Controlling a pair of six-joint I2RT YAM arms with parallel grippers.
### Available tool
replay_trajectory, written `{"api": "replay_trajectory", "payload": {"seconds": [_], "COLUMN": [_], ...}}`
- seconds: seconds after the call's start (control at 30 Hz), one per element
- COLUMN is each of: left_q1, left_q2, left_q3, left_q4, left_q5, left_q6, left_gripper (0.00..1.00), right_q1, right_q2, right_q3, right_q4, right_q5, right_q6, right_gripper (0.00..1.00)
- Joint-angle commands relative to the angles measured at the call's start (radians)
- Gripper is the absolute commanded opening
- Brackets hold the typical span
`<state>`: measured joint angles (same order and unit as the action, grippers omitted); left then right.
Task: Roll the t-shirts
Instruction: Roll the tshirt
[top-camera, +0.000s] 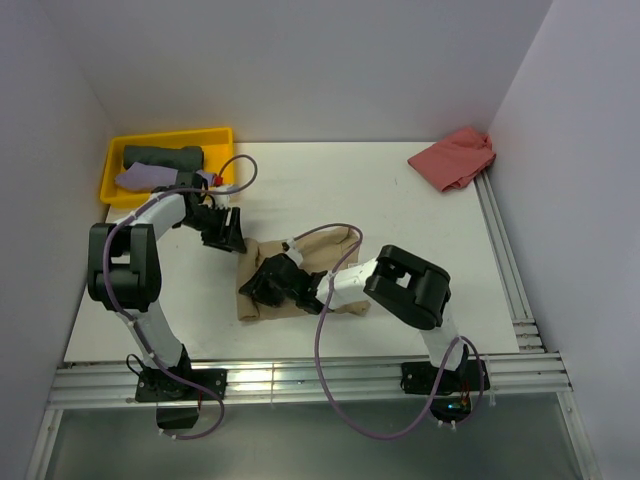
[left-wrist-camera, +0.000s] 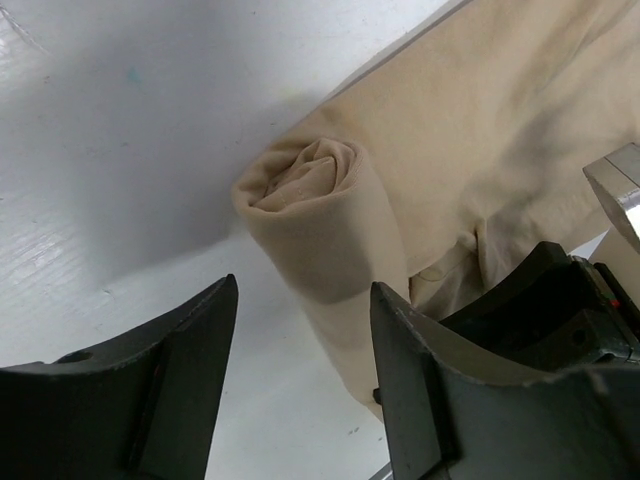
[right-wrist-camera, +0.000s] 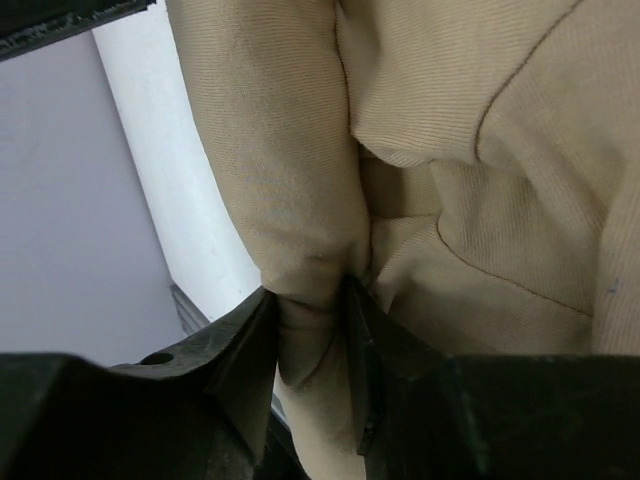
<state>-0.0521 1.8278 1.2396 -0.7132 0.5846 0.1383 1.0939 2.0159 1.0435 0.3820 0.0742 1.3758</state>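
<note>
Gripper R (right-wrist-camera: 310, 300) pinches tan tee (right-wrist-camera: 480, 150) roll; gripper L (left-wrist-camera: 302, 292) open.

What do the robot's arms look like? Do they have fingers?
Each is made of white tubes joined by chunky black blocks, standing on a black base: the left arm and the right arm. A thin purple cable loops along each one. The left gripper and right gripper are black, and each has two dark, wedge-shaped fingers.

The top camera looks down from high behind, while both wrist cameras closely face the same tan t-shirt (left-wrist-camera: 330, 230).
</note>
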Motion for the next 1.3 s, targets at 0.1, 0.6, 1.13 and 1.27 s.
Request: {"api": "replay_trajectory", "payload": {"seconds": [0.1, 0.6, 1.13, 1.27], "left_q1": [-0.029, -0.117, -0.13, -0.132], "left_q2": [0.008, 0.022, 0.019, 0.021], "left_q3": [-0.028, -0.029, -0.031, -0.029], "left_q4": [0.055, 0.11, 0.112, 0.109], "left_q5": [0.008, -0.158, -0.169, -0.164], "left_q6": [-0.023, -0.082, -0.082, -0.08], "left_gripper": [0.53, 0.14, 0.15, 0.16], "right_q1": [-0.002, 0.087, 0.153, 0.153], "right_q2": [-0.016, -0.069, 0.133, 0.178], "right_q3": [-0.027, 0.326, 0.763, 0.805], "right_q4": [-0.109, -0.78, -1.068, -1.08], "right_q5": [-0.01, 0.312, 0.431, 0.426], "right_q6": [0.025, -0.098, -0.222, -0.23], "right_gripper": [0.41, 0.55, 0.53, 0.53]}}
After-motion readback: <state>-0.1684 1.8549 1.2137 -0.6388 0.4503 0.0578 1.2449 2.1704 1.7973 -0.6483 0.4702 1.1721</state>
